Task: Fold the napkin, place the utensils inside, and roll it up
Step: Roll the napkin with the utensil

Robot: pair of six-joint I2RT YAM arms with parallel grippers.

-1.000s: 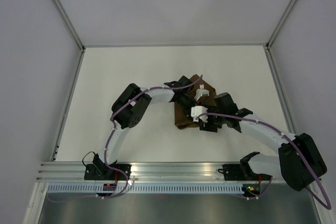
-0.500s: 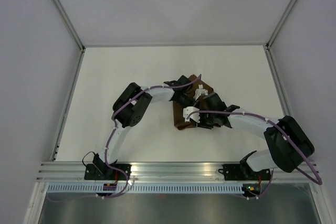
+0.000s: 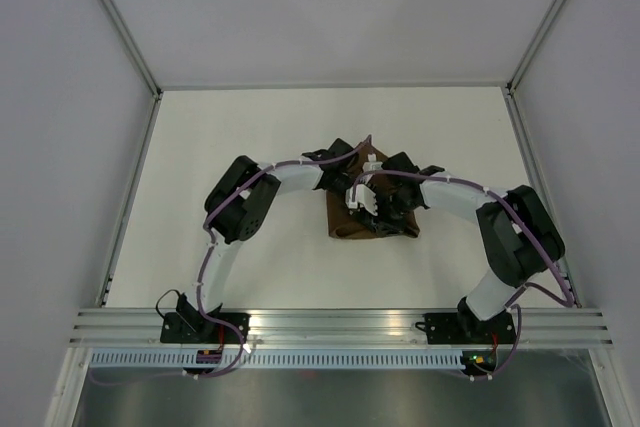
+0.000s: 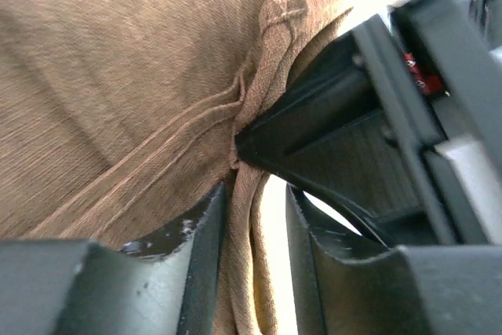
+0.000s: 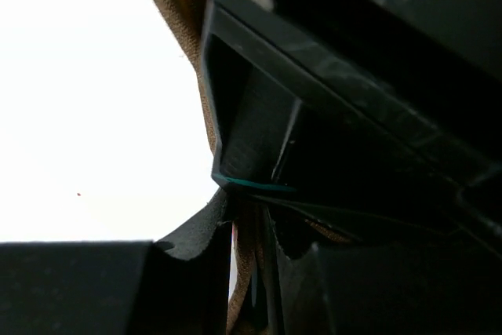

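The dark-brown napkin lies bunched and folded in the middle of the white table. Both grippers meet over its near part. My left gripper is open: a folded edge of the napkin hangs between its fingers with a bright gap beside the cloth. My right gripper is shut on a fold of the napkin, and the cloth runs down between its fingers. The dark body of each gripper crowds the other's wrist view. The utensils are hidden.
Grey walls and metal frame posts enclose the table on three sides. An aluminium rail with both arm bases runs along the near edge. The two arms arch inward from left and right.
My right arm swung left and farther over the napkin and closed on a fold. My left gripper, shut before, has opened. The napkin has shifted and bunched slightly.
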